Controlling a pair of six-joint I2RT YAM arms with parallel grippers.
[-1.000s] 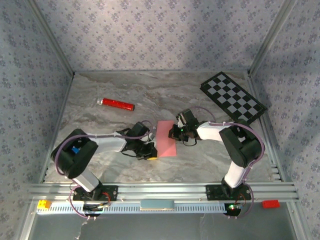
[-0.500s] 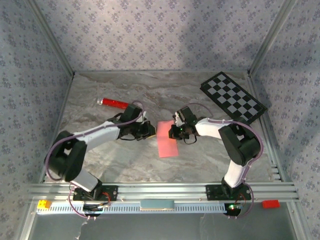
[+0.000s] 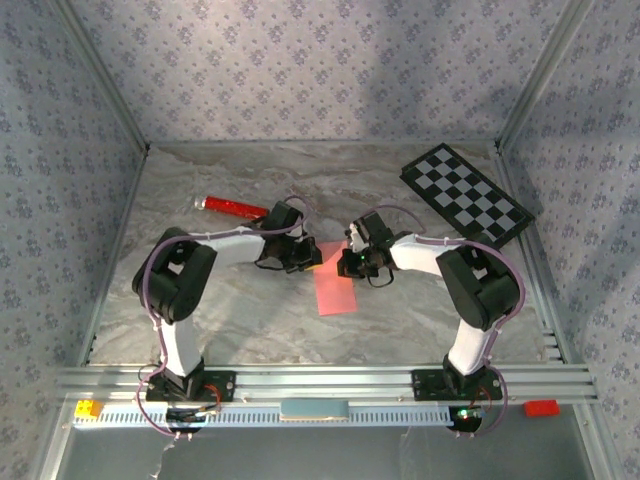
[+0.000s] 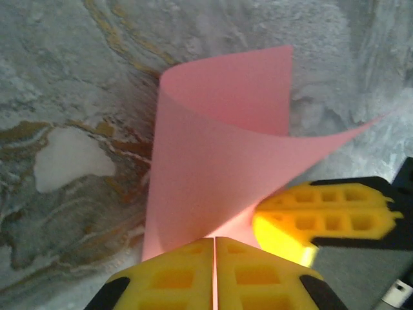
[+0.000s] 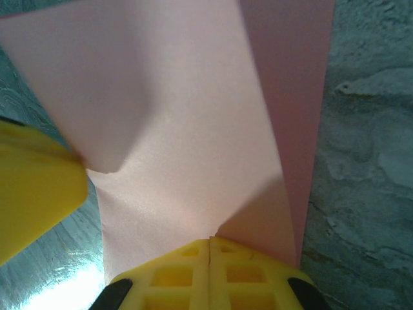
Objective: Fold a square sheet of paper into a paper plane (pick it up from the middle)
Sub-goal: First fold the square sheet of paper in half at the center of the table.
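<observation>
top cam: square sheet of paper is sitting mid-table, near half lying flat on the marble, far end standing up off it between the two arms; left gripper is sitting at the left of that raised end, right gripper at the right, both touching pink, but jaw state isn't resolving from up here; red cylinder and checkerboard are lying well apart toward the back. left wrist: yellow pads are pressing together with a pink sliver running between them, so I'm reading them as clamped on the sheet's edge; paper is curling away in a loose open roll, one corner poking out right, and the other arm's yellow finger is sitting just beside, under the curl. right wrist: pads are meeting flat on the sheet too, paper fanning up from the pinch with a soft dent and a second layer overlapping on the right, detail the top cam isn't giving. handling: it's looking very light and floppy, bowing with no stiffness, likely creasing for good if pinched hard and sliding on smooth marble; I'd be taking it at edges with flat pad contact and moving both arms together to avoid tearing or buckling
</observation>
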